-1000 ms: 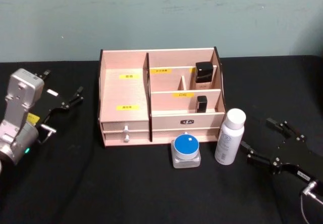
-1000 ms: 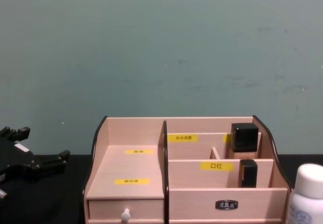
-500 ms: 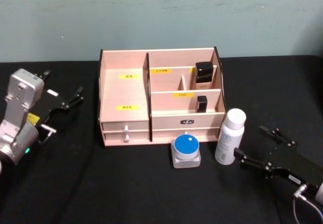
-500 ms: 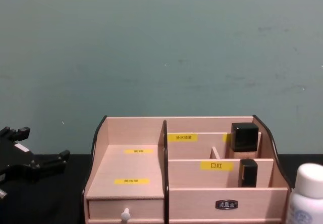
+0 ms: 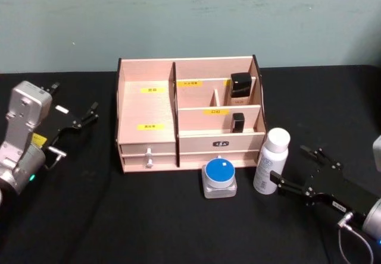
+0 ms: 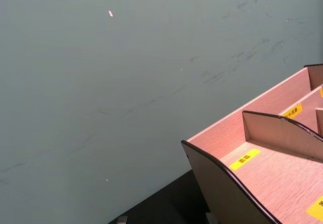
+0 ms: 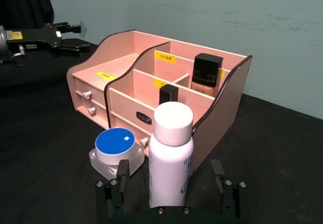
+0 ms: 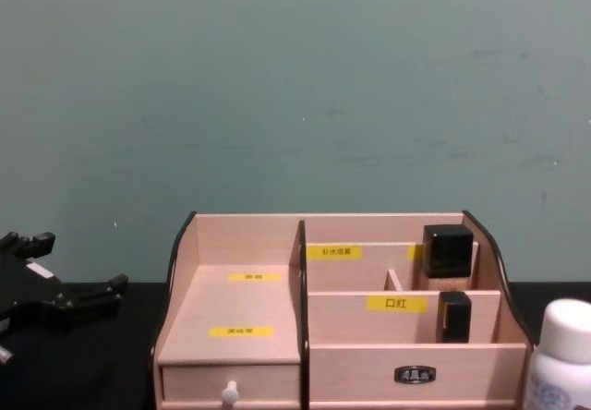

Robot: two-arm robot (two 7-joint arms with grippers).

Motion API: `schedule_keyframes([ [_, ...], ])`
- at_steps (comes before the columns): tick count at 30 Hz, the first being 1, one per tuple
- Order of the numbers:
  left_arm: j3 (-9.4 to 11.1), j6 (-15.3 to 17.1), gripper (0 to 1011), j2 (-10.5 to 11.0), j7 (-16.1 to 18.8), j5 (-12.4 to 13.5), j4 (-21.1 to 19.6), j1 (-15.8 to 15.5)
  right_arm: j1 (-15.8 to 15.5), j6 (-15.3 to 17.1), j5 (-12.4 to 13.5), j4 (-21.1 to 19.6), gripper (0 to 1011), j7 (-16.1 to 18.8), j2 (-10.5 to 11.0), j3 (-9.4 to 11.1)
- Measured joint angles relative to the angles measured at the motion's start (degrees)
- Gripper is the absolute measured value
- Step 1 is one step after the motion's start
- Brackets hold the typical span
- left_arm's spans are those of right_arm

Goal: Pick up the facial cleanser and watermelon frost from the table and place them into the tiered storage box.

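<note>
Cleanser bottle (image 5: 271, 162) upright, cap up, long axis vertical, standing between the spread fingertips of right gripper (image 5: 290, 163), not gripped. Box (image 5: 149, 106) beyond the fingertips. Left gripper (image 5: 74, 118) far left, fingers apart.

Your white bottle (image 5: 271, 160), white cap on, stands upright on the table (image 5: 149, 216) between the spread fingers (image 7: 122, 171) of the right end effector (image 5: 289, 162). Neither finger touches it. The blue-lidded jar (image 5: 219, 178), a round lid on a clear squarish base, sits upright just to the left of the end effector's left finger, apart from the bottle. Ahead of the end effector and to its left stands the tiered storage box (image 5: 146, 106). It is light wood, stepped, with dark-edged curved sides, yellow labels and a shut white-knobbed drawer front. The bottle stands near its front right corner, and the jar is just before its front.
</note>
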Motion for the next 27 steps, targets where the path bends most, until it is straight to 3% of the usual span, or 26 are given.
schedule_keyframes([
  [12,0.0,0.0,1001,0.0,0.0,0.0,0.0,0.0,2.9,0.44,-1.92,2.43,1002,1.14,-2.9,-0.8],
  [27,0.0,0.0,1001,0.0,0.0,0.0,0.0,0.0,5.42,0.96,-3.09,4.51,1002,1.82,-4.53,-1.57],
])
